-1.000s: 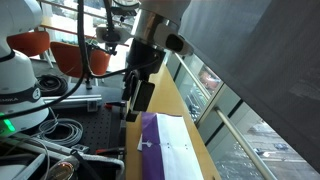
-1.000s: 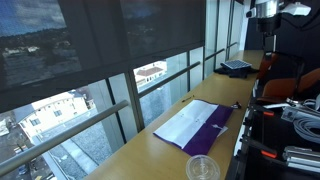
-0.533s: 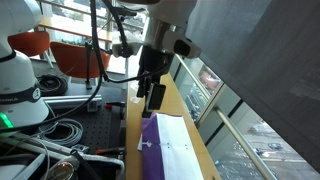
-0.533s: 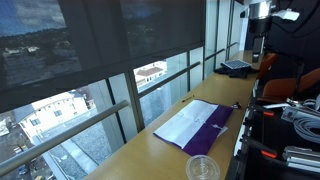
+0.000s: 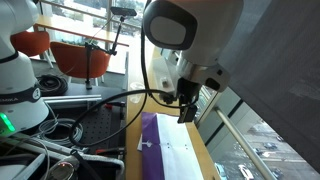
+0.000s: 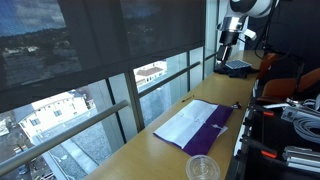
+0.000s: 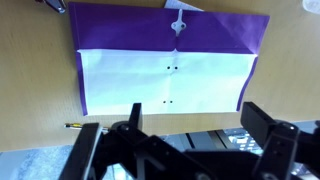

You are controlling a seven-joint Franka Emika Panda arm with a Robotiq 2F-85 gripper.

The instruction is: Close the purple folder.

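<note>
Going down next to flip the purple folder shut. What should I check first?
1. The purple folder lies open and flat on the wooden counter: ok.
2. The hand is open and empty: ok.
3. The hand is above the folder, not touching it: ok.
4. Whole folder shows in the wrist view: ok.
5. A cover edge is lifted enough to get a finger under: cannot tell.
6. The clear cup is out of the cover's swing: cannot tell.
</note>
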